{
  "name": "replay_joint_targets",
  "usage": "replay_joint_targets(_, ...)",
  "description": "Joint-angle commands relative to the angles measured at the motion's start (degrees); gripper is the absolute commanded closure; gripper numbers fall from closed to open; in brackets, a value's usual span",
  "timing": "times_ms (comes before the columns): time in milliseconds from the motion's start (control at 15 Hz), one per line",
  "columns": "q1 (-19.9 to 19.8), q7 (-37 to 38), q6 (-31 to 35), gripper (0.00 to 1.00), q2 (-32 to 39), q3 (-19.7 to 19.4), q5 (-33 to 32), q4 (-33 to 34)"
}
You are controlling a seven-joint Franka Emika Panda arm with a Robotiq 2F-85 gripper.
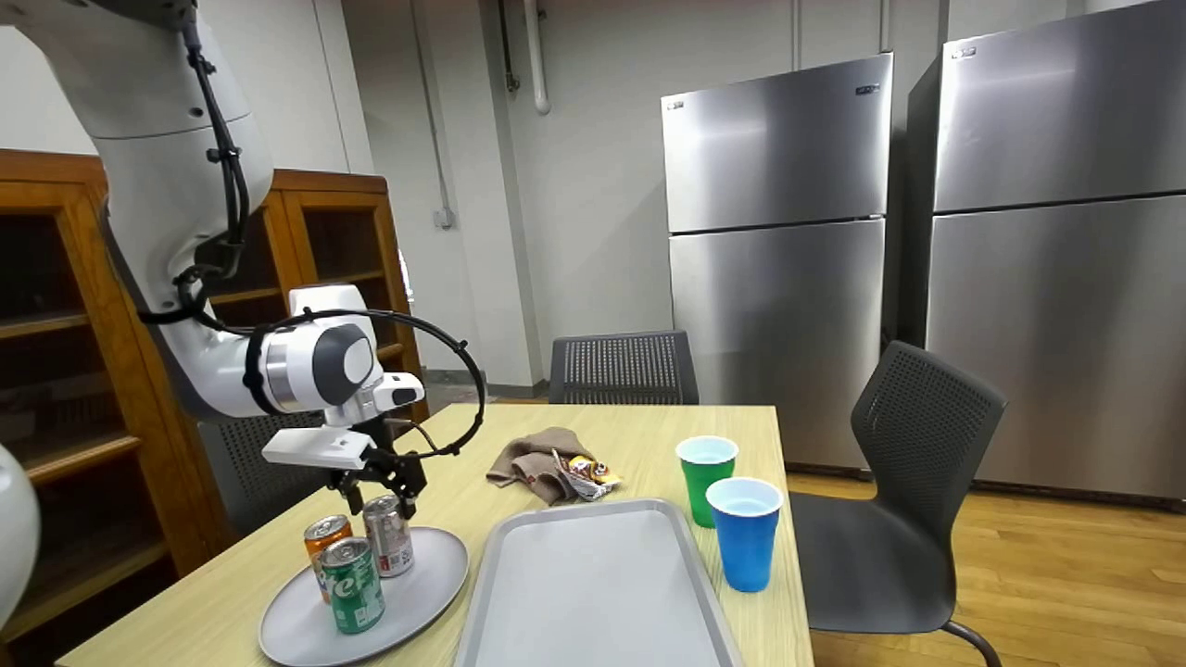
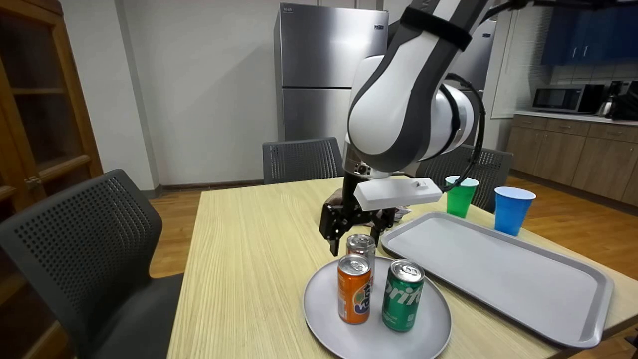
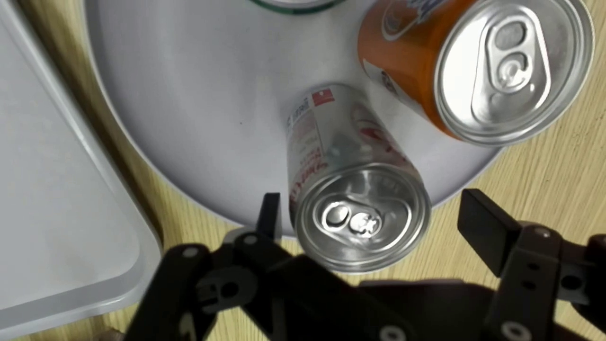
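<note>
The silver can [image 3: 352, 180] stands upright on the round gray plate [image 3: 203, 109], close to the edge. In the wrist view its upper end sits between the fingers of the gripper [image 3: 376, 220], which are spread wide and clasp nothing; a narrow gap shows on one side of the can, a broader one on the other. The red lettering on the can is too blurred to read. The orange can [image 3: 412, 61] runs out of the top of this view, only a sliver of the green can [image 3: 298, 4] shows there, and the gray tray [image 3: 57, 166] is cut off at the left.

In an exterior view, the green can covers much of the orange can, and the gripper's dark fingertips flank the upper part of the silver can. A crumpled brown cloth [image 1: 528, 463] lies beyond the tray with a wrapper [image 1: 593, 474] against it, the print illegible. The blue cup [image 1: 747, 537] partly covers the green cup [image 1: 695, 477].

In an exterior view, the orange can hides most of the silver can, leaving its lid [image 2: 360, 241] and a strip of side. The gripper blocks much of the cloth, the plate's near edge is cut off, and dark objects [image 2: 625, 102] beside the microwave [image 2: 560, 98] blur together.
</note>
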Motion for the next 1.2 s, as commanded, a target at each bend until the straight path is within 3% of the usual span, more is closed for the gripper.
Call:
replay_joint_targets(0, 1.1, 2.2, -0.4, 0.34, -1.0, -0.7, -1.0, -0.7)
replay_joint_targets(200, 1.3, 2.5, -0.4, 0.60, -1.4, -1.1, -1.2, -1.0)
replay_joint_targets(1133, -3.1, 0.0, 0.3, 0.61, -7.8, 0.3, 2.4, -4.0)
